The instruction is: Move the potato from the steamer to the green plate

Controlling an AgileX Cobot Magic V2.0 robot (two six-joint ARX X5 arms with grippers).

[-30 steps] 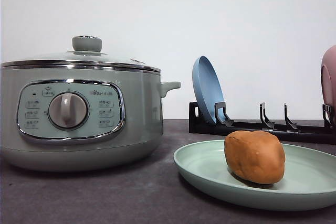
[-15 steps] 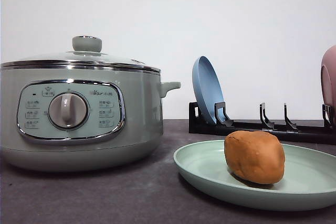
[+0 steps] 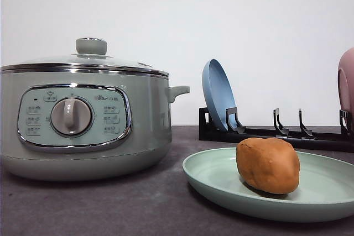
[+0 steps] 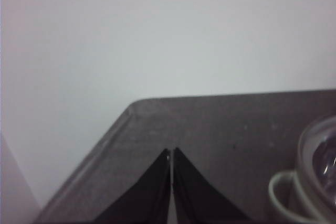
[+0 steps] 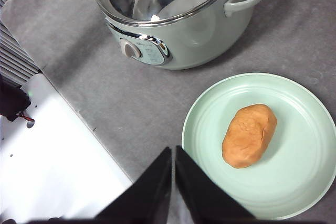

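1. The potato [image 5: 249, 135] is lying on the green plate [image 5: 310, 182], well inside the rim, just beside the steamer [image 3: 83, 120] but apart from it. The steamer's glass lid [image 3: 83, 59] is sitting in place.
2. The right pincer [image 5: 174, 156] is hanging above the surface [image 5: 136, 108], fingers pressed together and gripping nothing. The potato is lying off to one side of it, past the plate's near rim. Its long axis is running obliquely to the line of the fingers in the right wrist view.
3. The left pincer [image 4: 171, 156] is likewise closed and empty. It is pointing at a bare corner of the surface, with one steamer handle [image 4: 281, 198] at the frame edge.
4. Judgement: the right arm is the nearer one to the potato. The transfer appears complete, so no further grasp seems required.
5. Limits: the green plate's right side is being cut off in the front view. The left wrist view is blurred. The potato's underside is hidden.
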